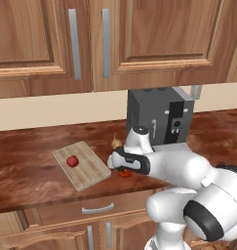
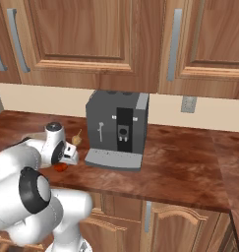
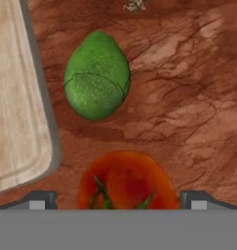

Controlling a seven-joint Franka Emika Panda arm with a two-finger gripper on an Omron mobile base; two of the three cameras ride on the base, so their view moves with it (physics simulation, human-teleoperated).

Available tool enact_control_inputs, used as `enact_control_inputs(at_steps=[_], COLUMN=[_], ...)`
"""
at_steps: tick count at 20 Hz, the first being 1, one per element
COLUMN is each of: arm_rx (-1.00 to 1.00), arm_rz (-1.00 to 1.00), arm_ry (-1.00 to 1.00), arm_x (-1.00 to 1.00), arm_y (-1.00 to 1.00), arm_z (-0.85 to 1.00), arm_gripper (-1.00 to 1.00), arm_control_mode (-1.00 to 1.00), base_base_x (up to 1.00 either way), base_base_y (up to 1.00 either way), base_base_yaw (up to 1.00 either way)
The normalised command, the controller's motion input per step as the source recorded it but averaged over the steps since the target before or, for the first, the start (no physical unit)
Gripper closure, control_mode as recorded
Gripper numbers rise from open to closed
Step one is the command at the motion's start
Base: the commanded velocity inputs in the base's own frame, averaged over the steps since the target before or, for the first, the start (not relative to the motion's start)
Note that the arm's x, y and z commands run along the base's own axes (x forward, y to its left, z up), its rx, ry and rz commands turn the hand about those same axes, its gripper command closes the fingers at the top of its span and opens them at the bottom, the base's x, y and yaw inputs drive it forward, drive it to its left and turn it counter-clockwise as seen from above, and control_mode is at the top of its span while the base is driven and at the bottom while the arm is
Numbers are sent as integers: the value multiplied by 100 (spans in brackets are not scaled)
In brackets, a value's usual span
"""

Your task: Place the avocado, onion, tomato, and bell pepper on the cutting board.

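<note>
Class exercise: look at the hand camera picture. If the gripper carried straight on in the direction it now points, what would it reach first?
Most likely the tomato, which sits between the open gripper's two fingertips. The avocado lies off that line beside the cutting board. How far the tomato still is can't be judged.

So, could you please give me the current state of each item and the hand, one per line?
Cutting board: flat on the counter, carrying one red vegetable.
Avocado: on the counter beside the board, not yet placed.
Tomato: on the counter, between the open fingers, not gripped.
Onion: on the counter, off the board.
Hand: open, low over the tomato.
</note>
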Motion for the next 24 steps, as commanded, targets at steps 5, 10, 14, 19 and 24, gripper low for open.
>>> enact_control_inputs(at_steps=[5, 10, 14, 19, 24], arm_rx=[0, 0, 0, 0, 0], arm_rz=[0, 0, 0, 0, 0], arm_ry=[4, 5, 7, 0, -9], arm_x=[17, 10, 0, -8, -39], arm_y=[0, 6, 17, 2, 0], arm_z=[-18, -22, -32, -2, 25], arm_gripper=[-100, -100, 100, 100, 100], arm_control_mode=[-100, -100, -100, -100, -100], base_base_x=[0, 0, 0, 0, 0], base_base_y=[0, 0, 0, 0, 0], base_base_yaw=[0, 0, 0, 0, 0])
